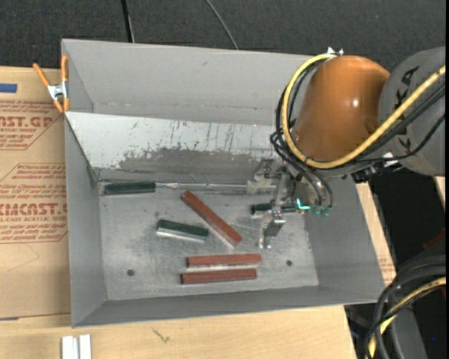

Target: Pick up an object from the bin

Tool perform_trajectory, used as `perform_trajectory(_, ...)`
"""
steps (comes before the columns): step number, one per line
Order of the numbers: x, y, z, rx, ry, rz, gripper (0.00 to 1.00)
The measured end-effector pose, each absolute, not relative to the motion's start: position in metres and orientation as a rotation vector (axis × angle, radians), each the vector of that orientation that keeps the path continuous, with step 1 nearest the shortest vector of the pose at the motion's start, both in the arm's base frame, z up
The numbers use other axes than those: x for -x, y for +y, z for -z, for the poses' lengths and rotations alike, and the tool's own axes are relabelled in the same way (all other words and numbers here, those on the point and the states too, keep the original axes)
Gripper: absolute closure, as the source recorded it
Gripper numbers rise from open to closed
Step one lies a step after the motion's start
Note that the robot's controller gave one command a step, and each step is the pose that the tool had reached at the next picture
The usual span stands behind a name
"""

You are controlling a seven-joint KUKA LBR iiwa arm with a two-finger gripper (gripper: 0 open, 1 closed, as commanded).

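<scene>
Brown slanted bar [211, 217]: found lying flat just left of the claw [273, 219], not lifted. Claw is lowered near the floor; whether released or clenched cannot be told. Grasp and lift are judged outstanding. Pair of brown bars [223, 260] is noted below-left, green bar [181, 230] further left. Bin wall [343, 234] stands near on the right; open floor is left toward the left.

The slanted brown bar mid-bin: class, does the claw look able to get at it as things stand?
Probably yes. The slanted brown bar lies flat on the floor of the bin, nothing on top of it, and the claw hangs close beside its lower end with no other thing between.
</scene>
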State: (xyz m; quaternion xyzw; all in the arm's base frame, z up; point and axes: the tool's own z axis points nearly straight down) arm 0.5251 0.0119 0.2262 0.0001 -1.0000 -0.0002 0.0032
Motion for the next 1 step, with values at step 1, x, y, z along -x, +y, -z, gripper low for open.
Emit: perform_trajectory(1,-0.5267,0.0119,-0.2298,0.0,-3.143,0.001,0.0)
